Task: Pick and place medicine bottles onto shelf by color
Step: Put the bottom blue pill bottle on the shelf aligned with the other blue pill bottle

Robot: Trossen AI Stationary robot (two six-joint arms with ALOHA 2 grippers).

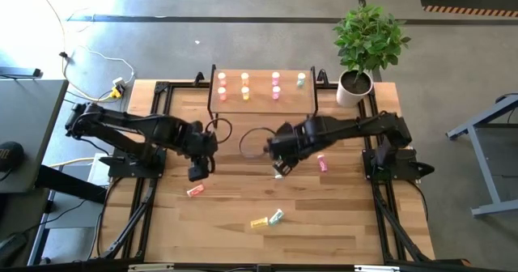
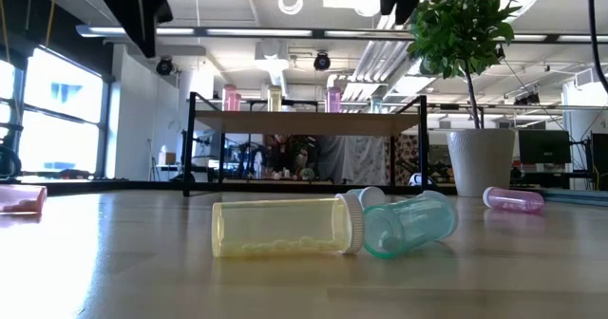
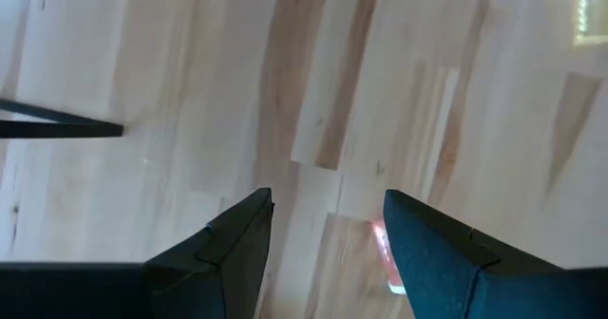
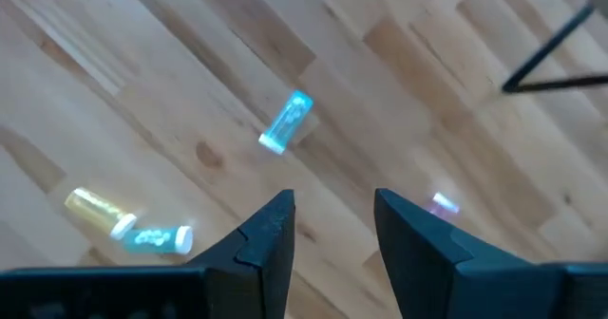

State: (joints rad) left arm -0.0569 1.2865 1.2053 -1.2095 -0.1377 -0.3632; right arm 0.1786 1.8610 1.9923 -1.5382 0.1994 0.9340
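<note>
- Bottles already stand in small colour groups on the shelf (image 1: 263,94) at the far side of the table (image 1: 340,215); several more lie loose on the bare wood.
- Nearest the left gripper (image 1: 197,172) is a red-orange bottle (image 1: 194,191) lying on its side just toward the table's near edge; it shows as a reddish patch between that gripper's own dark fingers (image 3: 237,248) in the left wrist view, so it seems almost straight beneath.
- Its long axis looks roughly crosswise to the table, though it is too small to be sure.
- That gripper hangs above the wood with its jaws apart and nothing between them.
- The right gripper (image 1: 279,168) hovers near mid-table, jaws likewise apart and empty; a pink bottle (image 1: 322,163) lies just beside it.
- A yellow bottle (image 2: 280,227) and a pale green bottle (image 2: 408,224) lie touching, the yellow one's cap against the green one's base, farther toward the near edge, well apart from both grippers.
- Both arms reach inward from their bases, wrists angled down at the table.
</note>
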